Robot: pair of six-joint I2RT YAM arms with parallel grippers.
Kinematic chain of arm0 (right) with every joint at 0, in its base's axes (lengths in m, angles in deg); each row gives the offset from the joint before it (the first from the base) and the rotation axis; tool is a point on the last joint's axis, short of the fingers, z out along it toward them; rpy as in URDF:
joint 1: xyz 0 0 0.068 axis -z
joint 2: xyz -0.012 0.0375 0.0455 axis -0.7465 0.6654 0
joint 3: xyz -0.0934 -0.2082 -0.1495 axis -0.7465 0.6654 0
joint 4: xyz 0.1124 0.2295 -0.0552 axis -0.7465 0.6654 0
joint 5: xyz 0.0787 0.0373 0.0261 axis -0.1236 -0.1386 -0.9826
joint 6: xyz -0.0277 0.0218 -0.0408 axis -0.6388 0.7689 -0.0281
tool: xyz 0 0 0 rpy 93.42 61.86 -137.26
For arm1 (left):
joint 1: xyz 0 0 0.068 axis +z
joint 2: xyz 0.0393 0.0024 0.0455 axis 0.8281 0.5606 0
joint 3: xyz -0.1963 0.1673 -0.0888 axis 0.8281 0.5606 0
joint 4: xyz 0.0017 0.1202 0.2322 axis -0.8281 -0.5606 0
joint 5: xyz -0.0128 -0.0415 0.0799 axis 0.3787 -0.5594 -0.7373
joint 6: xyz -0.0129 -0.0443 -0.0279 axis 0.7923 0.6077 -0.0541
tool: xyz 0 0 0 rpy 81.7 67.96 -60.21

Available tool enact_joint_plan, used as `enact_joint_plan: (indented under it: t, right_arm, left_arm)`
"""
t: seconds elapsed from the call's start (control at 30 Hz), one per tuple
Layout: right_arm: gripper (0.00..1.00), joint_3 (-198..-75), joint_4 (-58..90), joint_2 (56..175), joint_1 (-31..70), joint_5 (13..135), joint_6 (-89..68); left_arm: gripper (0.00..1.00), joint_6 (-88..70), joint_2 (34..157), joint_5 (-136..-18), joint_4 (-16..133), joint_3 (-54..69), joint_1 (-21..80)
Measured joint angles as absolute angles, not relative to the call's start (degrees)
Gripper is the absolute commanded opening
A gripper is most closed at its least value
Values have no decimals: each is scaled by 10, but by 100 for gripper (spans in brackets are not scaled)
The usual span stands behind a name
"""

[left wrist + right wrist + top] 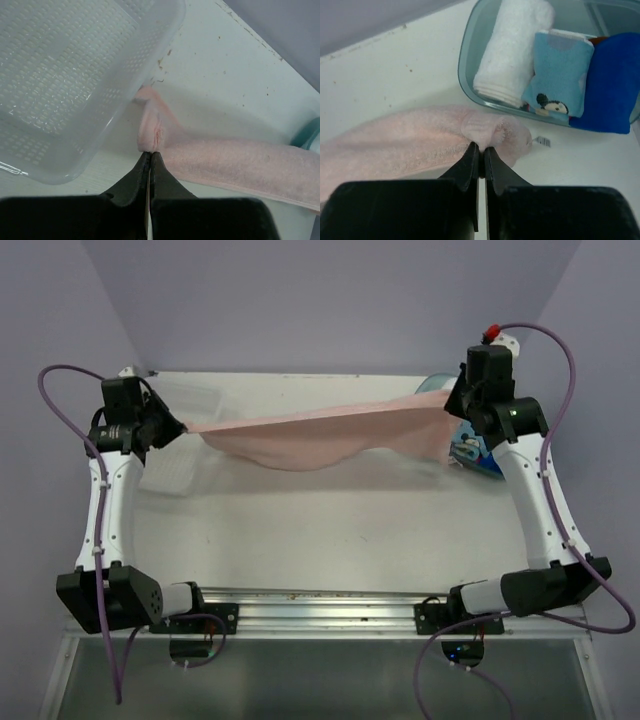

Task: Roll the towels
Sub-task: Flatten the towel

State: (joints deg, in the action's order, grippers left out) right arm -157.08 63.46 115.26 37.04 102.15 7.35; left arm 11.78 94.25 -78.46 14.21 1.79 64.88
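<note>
A pink towel [320, 435] hangs stretched between my two grippers above the far half of the table, sagging in the middle. My left gripper [183, 427] is shut on its left corner, seen as a pinched pink fold [151, 131] at the fingertips [150, 156]. My right gripper [450, 405] is shut on its right corner [492, 131], and the towel runs off to the left there [395, 147]. A small barcode tag [542, 141] hangs from that corner.
A clear perforated plastic basket [65, 75] [190, 400] sits at the far left, just beside the left gripper. A teal bin [470, 60] at the far right holds a rolled white towel [512, 47], a light blue cartoon towel [555, 75] and a dark blue towel [612, 85].
</note>
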Motion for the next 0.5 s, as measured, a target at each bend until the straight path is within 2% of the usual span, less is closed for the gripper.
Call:
enact_joint_plan:
  t: [0.07,0.17,0.2,0.23,0.3,0.5]
  right_arm:
    - [5,-1546,647,1131,370,1013,62]
    - [32,-1453,672,1100,370,1002,59]
    - [49,-1416,685,1097,370,1001,59]
    - [55,-1387,697,1096,370,1001,61]
    - [61,-1321,725,1098,373,1001,66]
    - [61,-1238,754,1079,391,980,91]
  left_arm:
    - [0,118,930,-790,136,24,654]
    - [0,118,907,-797,134,57,661]
    - [0,118,901,-801,133,73,665]
    - [0,118,898,-805,130,84,668]
    - [0,118,896,-817,128,115,675]
    - [0,118,895,-831,121,184,679]
